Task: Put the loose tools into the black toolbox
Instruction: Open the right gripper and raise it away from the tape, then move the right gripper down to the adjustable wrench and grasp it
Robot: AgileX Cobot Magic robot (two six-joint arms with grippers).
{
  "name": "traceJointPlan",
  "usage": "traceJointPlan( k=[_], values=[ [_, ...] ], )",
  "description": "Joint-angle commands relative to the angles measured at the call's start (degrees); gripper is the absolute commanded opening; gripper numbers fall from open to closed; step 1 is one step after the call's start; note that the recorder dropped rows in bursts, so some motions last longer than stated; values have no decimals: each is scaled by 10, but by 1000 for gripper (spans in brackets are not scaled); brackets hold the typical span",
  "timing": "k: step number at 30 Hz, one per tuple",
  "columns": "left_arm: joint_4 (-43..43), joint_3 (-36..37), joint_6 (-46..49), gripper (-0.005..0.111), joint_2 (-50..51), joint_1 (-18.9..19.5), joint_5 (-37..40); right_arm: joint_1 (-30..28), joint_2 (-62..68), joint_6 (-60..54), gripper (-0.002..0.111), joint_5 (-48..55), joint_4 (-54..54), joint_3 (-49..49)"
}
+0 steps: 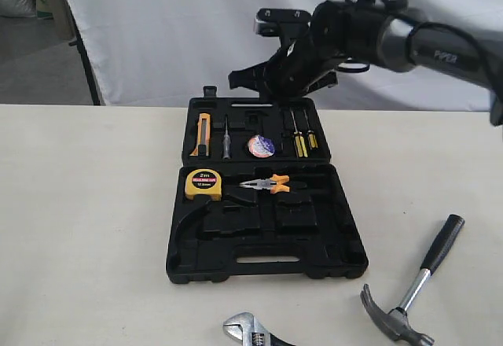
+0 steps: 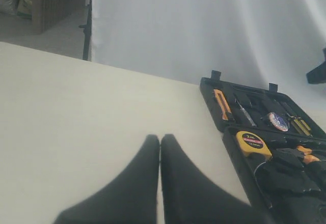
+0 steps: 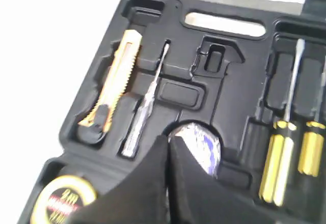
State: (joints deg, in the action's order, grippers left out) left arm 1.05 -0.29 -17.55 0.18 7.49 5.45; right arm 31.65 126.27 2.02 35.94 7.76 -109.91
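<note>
The wrench (image 1: 253,332) lies at the near table (image 1: 86,228) edge, partly cut off by the exterior view. The hammer (image 1: 416,283) rests just to its right, head toward the camera and black handle angled away. Both are outside the toolbox (image 1: 259,271), which lies open and flat behind them. In its near half the tape measure (image 1: 203,184) and pliers (image 1: 267,183) sit side by side along the hinge, and the other recesses there are bare. In the far half, from left to right, lie a knife (image 1: 203,134), a slim probe (image 1: 225,138), the tape roll (image 1: 262,146) in its round recess, and two yellow screwdrivers (image 1: 300,140). The right gripper (image 3: 168,142) hangs above this far half with its fingers pressed together and nothing between them; in its wrist view the tips sit just in front of the tape roll. The left gripper (image 2: 160,140) is likewise closed and empty over bare table, well apart from the toolbox's left side.
</note>
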Motion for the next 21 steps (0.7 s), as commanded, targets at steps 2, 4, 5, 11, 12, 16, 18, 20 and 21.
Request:
traceJointPlan(
  k=[2, 4, 5, 11, 12, 16, 18, 20, 21],
  values=[
    [3, -2, -3, 1, -2, 15, -4, -1, -62, -13, 0, 97, -7, 1],
    [3, -2, -3, 1, -2, 15, -4, -1, -79, -24, 0, 127, -7, 1],
    [3, -2, -3, 1, -2, 15, -4, -1, -84, -31, 0, 139, -5, 1],
    [3, -2, -3, 1, -2, 15, -4, 18, -134, -50, 0, 115, 0, 115],
    [3, -2, -3, 1, -2, 15, -4, 24, -155, -50, 0, 78, 0, 166],
    [3, -2, -3, 1, -2, 15, -4, 28, -223, -50, 0, 53, 9, 262],
    [3, -2, -3, 1, -2, 15, -4, 28, -272, -46, 0, 54, 17, 294],
    [3, -2, -3, 1, -2, 15, -4, 28, -315, -46, 0, 54, 47, 329],
    [3, -2, -3, 1, -2, 15, -4, 33, -339, -46, 0, 54, 54, 353]
  ],
)
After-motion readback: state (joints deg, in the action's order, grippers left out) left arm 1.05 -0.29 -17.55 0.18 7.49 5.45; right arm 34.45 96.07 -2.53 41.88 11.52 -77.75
